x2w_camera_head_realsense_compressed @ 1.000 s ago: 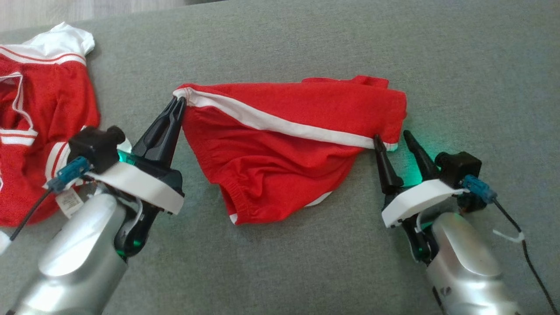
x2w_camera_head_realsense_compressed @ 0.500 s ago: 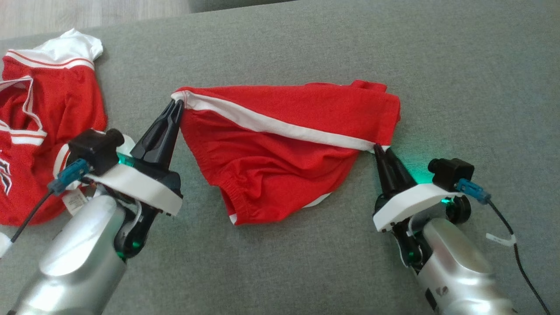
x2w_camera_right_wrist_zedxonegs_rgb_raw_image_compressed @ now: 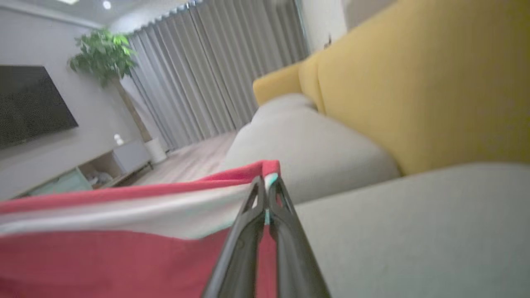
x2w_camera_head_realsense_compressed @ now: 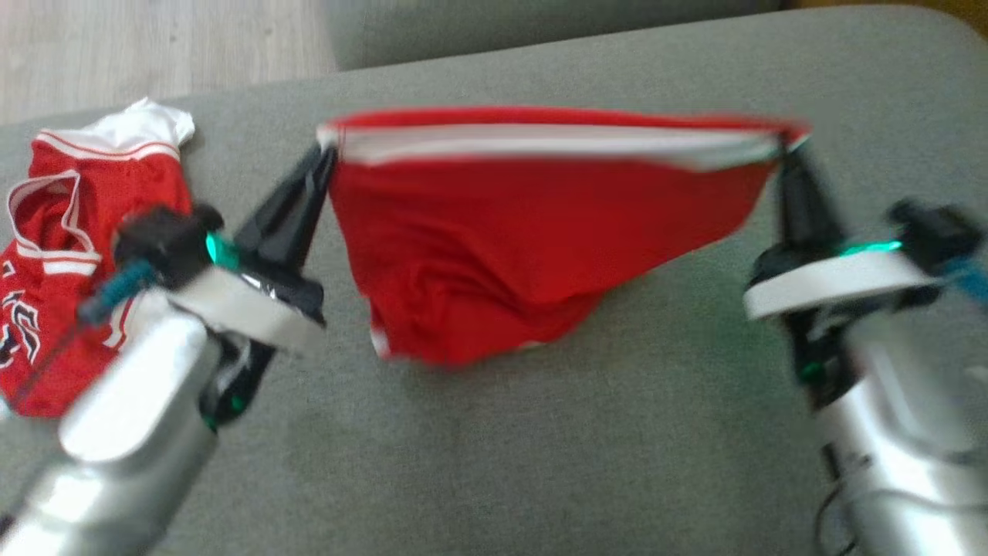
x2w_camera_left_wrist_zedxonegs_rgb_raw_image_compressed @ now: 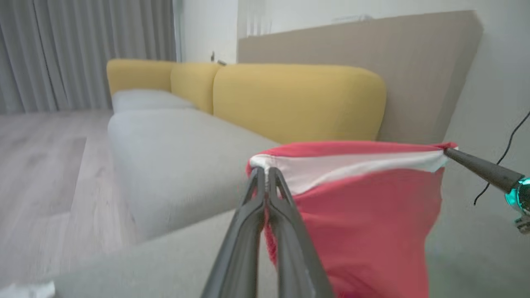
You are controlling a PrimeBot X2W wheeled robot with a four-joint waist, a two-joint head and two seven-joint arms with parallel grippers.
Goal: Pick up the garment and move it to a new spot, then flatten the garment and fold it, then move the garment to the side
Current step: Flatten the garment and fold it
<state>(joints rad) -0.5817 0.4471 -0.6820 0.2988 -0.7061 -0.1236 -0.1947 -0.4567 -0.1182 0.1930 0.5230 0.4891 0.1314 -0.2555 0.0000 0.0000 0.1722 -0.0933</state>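
Item one, my left gripper [x2w_camera_head_realsense_compressed: 323,158]: both fingers pressed together, clenched on the left end of the white band [x2w_camera_head_realsense_compressed: 540,143] of the red shorts [x2w_camera_head_realsense_compressed: 525,232]. My left wrist view confirms the pinch, with cloth nipped right at the fingertips. Item two, my right gripper [x2w_camera_head_realsense_compressed: 787,150]: fingers likewise drawn tight together, grasping the opposite end of the same band, a sliver of white and red cloth caught between the tips in my right wrist view. Item three, the shorts: held up between the two grippers, band stretched in a nearly straight line from one to the other. The red body hangs below it in a slack, tapering fold toward the grey cushion [x2w_camera_head_realsense_compressed: 540,448]. The head view is blurred, so I cannot tell whether the lowest fold touches the cushion. Item four, a red and white jersey [x2w_camera_head_realsense_compressed: 85,232]: crumpled on the same cushion, partly hidden by my left arm and apart from the shorts. Item five, surroundings: pale wood floor [x2w_camera_head_realsense_compressed: 154,46] beyond the cushion's far edge. A yellow backrest [x2w_camera_left_wrist_zedxonegs_rgb_raw_image_compressed: 298,103] stands behind the grey seats, grey curtains [x2w_camera_right_wrist_zedxonegs_rgb_raw_image_compressed: 215,74] hang along the far wall, and a leafy plant [x2w_camera_right_wrist_zedxonegs_rgb_raw_image_compressed: 103,58] stands beside a dark screen [x2w_camera_right_wrist_zedxonegs_rgb_raw_image_compressed: 29,103].
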